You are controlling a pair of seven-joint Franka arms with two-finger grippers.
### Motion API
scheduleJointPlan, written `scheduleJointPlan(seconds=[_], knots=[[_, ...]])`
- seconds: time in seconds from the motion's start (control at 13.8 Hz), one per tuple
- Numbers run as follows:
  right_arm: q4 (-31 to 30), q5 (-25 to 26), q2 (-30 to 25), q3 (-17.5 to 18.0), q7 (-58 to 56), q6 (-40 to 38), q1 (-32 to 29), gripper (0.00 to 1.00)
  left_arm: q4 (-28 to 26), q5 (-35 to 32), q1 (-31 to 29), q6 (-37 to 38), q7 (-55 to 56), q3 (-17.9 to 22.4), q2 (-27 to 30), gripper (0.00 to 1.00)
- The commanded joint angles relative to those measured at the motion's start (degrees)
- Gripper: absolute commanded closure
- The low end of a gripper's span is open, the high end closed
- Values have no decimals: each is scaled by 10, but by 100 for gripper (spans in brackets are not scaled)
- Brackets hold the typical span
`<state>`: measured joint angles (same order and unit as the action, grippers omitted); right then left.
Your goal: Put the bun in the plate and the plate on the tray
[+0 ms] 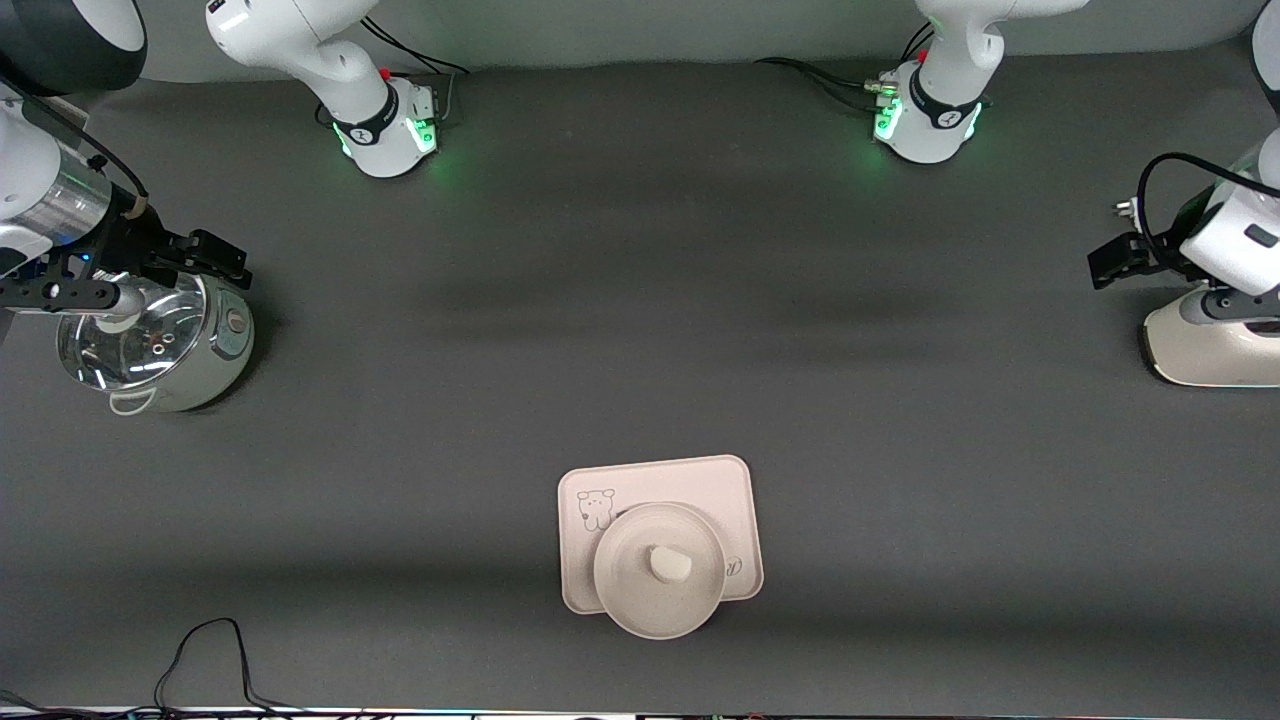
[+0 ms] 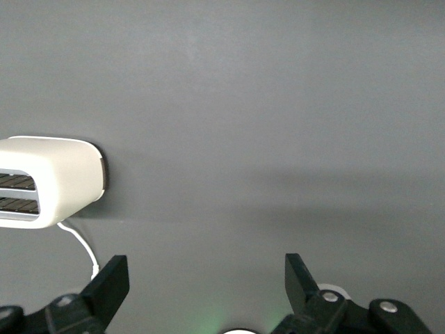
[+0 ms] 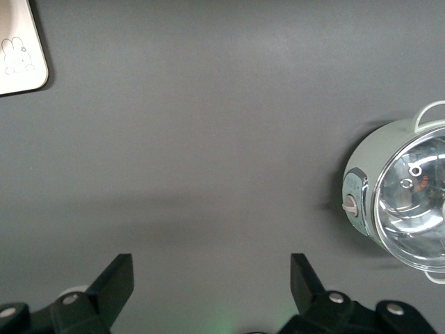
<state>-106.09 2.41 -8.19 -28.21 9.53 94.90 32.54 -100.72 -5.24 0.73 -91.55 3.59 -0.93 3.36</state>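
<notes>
The bun point(image 1: 668, 564) is sitting in the middle of the plate point(image 1: 630, 590), and the plate is resting on the tray point(image 1: 700, 480), down toward the counter's edge nearest the front camera, about midway along it. So both halves of the job are looking done from where I'm standing. One quibble: the plate is not lying fully inside the tray; its rim is hanging over the tray's long edge on the camera side, and it is covering part of the printed word near one corner (the little cartoon animal at the other corner is showing in full).

Neither arm is touching anything. The right gripper point(image 1: 215, 255) is hovering out at the right arm's end of the counter, over the lidded pot point(image 1: 160, 345), and in its wrist view its jaws are standing wide apart with bare grey counter between them. The left gripper point(image 1: 1110, 265) is hanging at the left arm's end, by a white toaster point(image 1: 1215, 345), its jaws likewise spread wide and holding nothing.

My read is that nothing is left but, at most, a nudge to centre the plate; otherwise the right arm is simply waiting and the left arm is moving, both well apart from the tray.
</notes>
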Motion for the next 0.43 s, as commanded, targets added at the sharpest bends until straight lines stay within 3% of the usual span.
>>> scheduleJointPlan(seconds=[0.0, 0.36], knots=[[-13, 16, -15, 3, 19, 10, 6, 0, -13, 8, 49, 3, 2, 47, 16, 0], [-13, 16, -8, 3, 19, 12, 7, 0, -8, 5, 67, 12, -6, 51, 11, 0]])
